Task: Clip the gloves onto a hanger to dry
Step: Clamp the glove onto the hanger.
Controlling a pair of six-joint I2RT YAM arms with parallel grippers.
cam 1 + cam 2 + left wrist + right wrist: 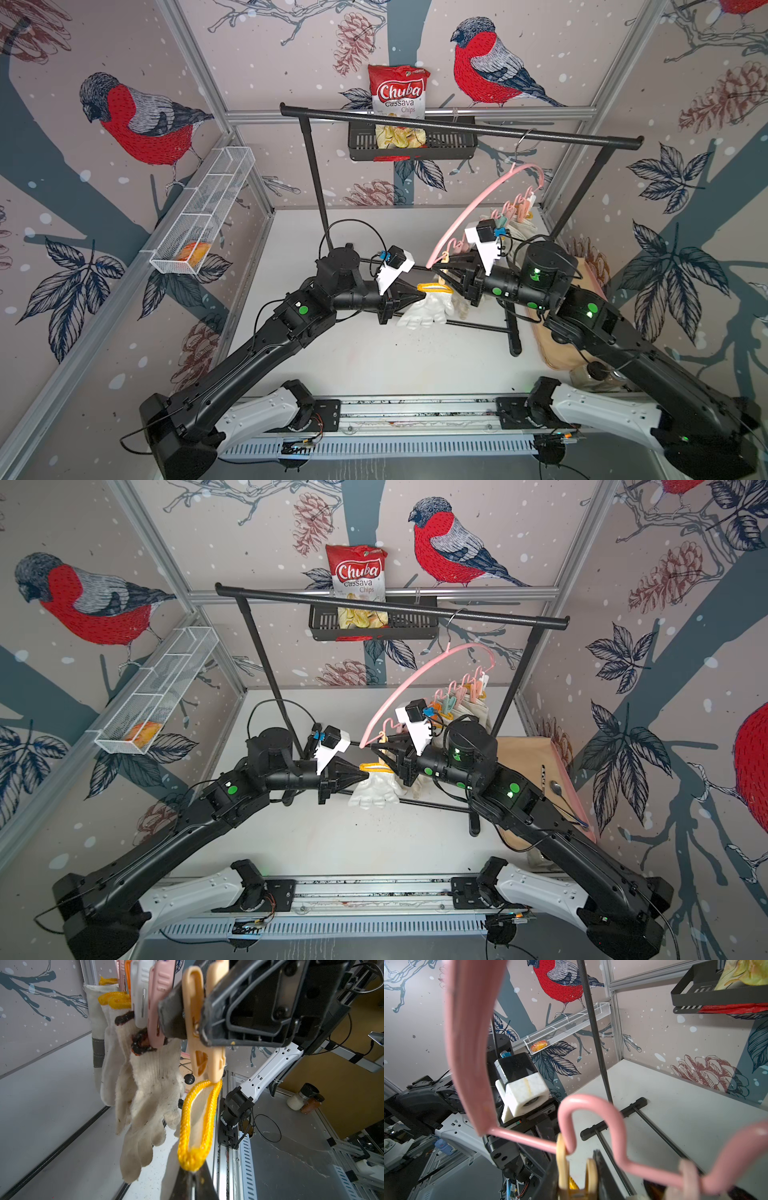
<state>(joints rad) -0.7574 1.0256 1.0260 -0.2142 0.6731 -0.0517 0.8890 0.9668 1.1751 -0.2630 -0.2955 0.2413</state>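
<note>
Two robot arms meet beneath a pink hanger, which hangs by its metal hook near the right end of a black rack. The left end effector is clamped tight on the yellow cuff of a white knitted glove, which hangs fingers-down above the surface. The right end effector squeezes a beige peg at the hanger's near end. The cuff's top edge touches the peg's lower tip, but whether the peg bites it cannot be told. Just beside the peg, other gloves hang pegged in a close row, crowding that side. The rack's foot and low crossbar lie under the right arm, and its left post rises behind the left arm. Open surface stretches in front, between the two arms. On the back wall a black basket holds a chips bag, and a wire tray lines the left wall.
</note>
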